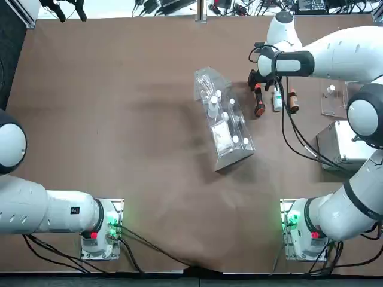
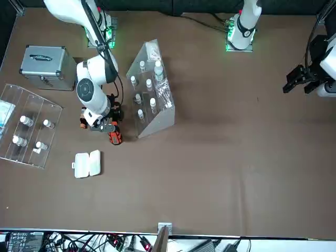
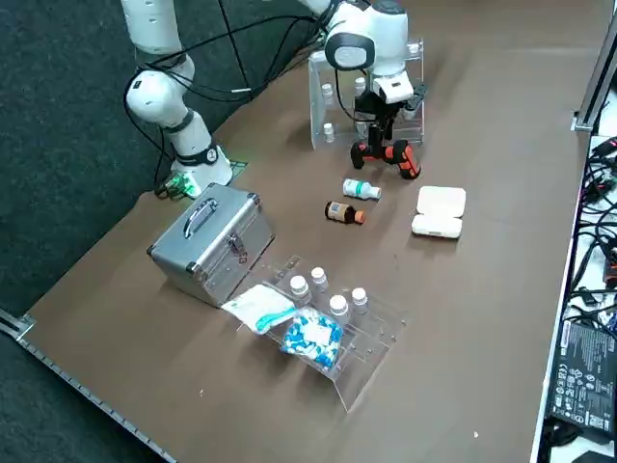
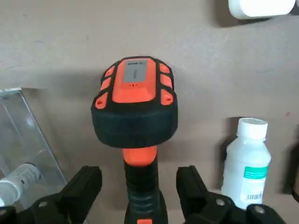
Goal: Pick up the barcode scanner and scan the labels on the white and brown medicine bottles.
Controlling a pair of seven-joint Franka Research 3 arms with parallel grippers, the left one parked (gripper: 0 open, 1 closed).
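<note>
Brown table [image 1: 131, 131], cables [image 1: 236, 8] past far edge. Right gripper [image 4: 139, 179] spread wide astride scanner [image 4: 135, 100] handle, gaps both sides, nothing held; likely lining up a grip. Scanner's a little right of table's middle. White bottle [image 3: 362, 189], brown bottle [image 3: 344, 212] lie beside it, probably for easy label access.

You have fairly even, moderately bright light across the brown tabletop [image 1: 149, 149], with only soft-edged shadows; you can see a broad, hazy one beside the clear vial rack [image 1: 224, 122] in the top view. Your front view shows a dull sheen on the bare surface. You get pale highlights on the silver case [image 3: 214, 241] in the right side view. In the right wrist view, you find the scanner [image 4: 135, 102] crisp enough to show its buttons, while the small lettering on its grey panel is too tiny to read.
</note>
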